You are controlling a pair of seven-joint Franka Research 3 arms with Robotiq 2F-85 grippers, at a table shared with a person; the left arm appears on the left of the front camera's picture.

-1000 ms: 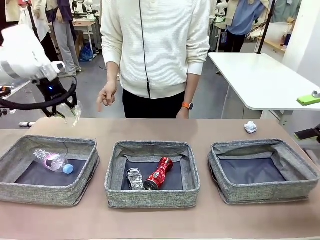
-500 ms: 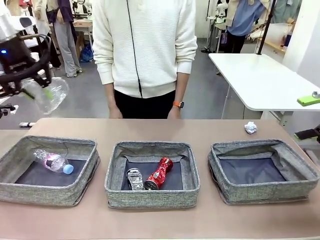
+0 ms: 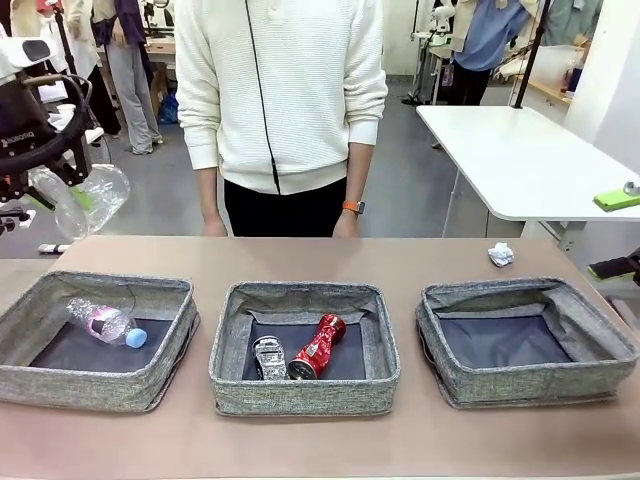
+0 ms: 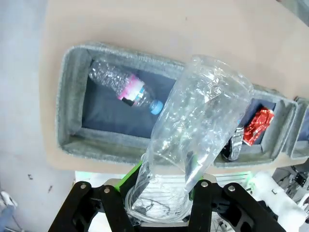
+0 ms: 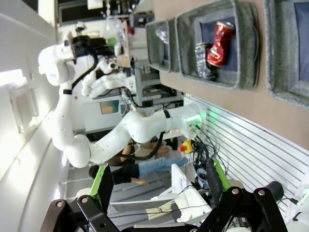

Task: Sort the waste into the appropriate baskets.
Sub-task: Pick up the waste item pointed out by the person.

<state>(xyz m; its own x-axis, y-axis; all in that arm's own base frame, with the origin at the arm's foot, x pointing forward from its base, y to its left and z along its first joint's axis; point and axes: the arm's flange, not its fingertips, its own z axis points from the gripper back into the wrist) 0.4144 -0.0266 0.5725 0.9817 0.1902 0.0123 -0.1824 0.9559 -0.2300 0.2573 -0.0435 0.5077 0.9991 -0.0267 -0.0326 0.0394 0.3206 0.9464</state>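
My left gripper is raised above the table's left end, shut on the clear crumpled plastic container. In the left wrist view the container stands between the green pads, high over the left basket. That basket holds the clear bottle with a blue cap. The middle basket holds the crushed black-silver can and the red soda can. The right basket has nothing in it. A white paper ball lies behind it. My right gripper is open and holds nothing.
A person in a white sweater stands at the table's far edge, arms hanging down. A white side table stands at the back right. The right wrist view looks sideways at the middle basket and the left arm.
My left gripper has lifted and swung to the left with the clear container in it. The person lowered the raised hand and shifted slightly left.
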